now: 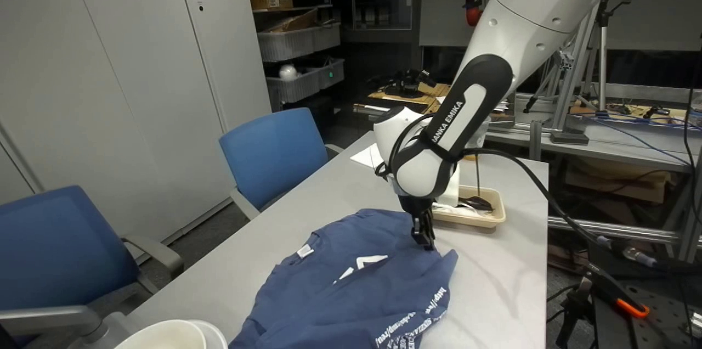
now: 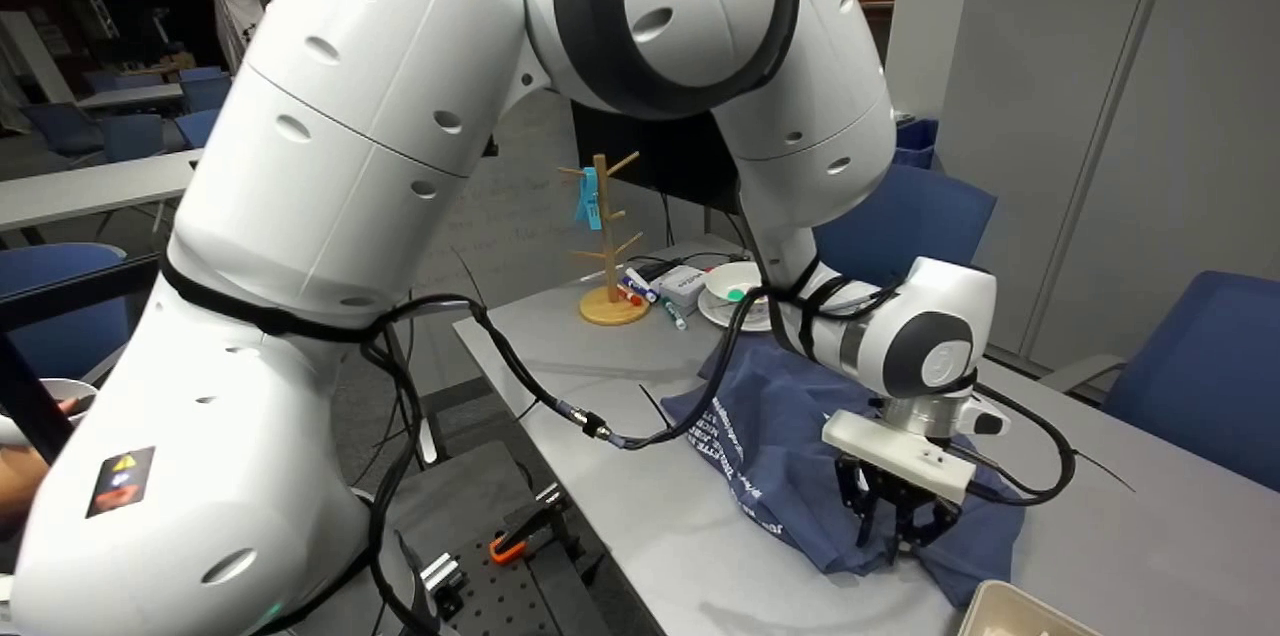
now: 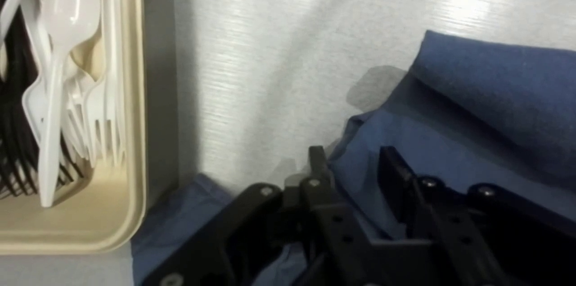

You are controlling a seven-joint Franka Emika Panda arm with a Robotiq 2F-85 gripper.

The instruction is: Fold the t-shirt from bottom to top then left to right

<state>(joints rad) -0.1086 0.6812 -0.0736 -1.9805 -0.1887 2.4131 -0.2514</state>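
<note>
The navy-blue t-shirt (image 1: 329, 294) lies rumpled on the table, with white lettering partly hidden in folds. It also shows in an exterior view (image 2: 775, 416), partly behind the arm, and in the wrist view (image 3: 450, 142), where a flap is turned over at the right. My gripper (image 1: 424, 243) points down at the shirt's edge near the small tray. In the wrist view the gripper (image 3: 353, 155) has a gap between its fingertips, with the shirt's edge in or below that gap. I cannot tell whether the cloth touches the fingers. The gripper (image 2: 882, 544) is low over the cloth.
A beige tray (image 3: 135, 142) of plastic cutlery stands close beside the gripper and shirt; it also shows in both exterior views (image 1: 496, 217) (image 2: 985, 606). White bowls (image 1: 164, 335) and a wooden stand (image 2: 607, 256) with markers are at the table's far end. Blue chairs (image 1: 274, 157) line one side.
</note>
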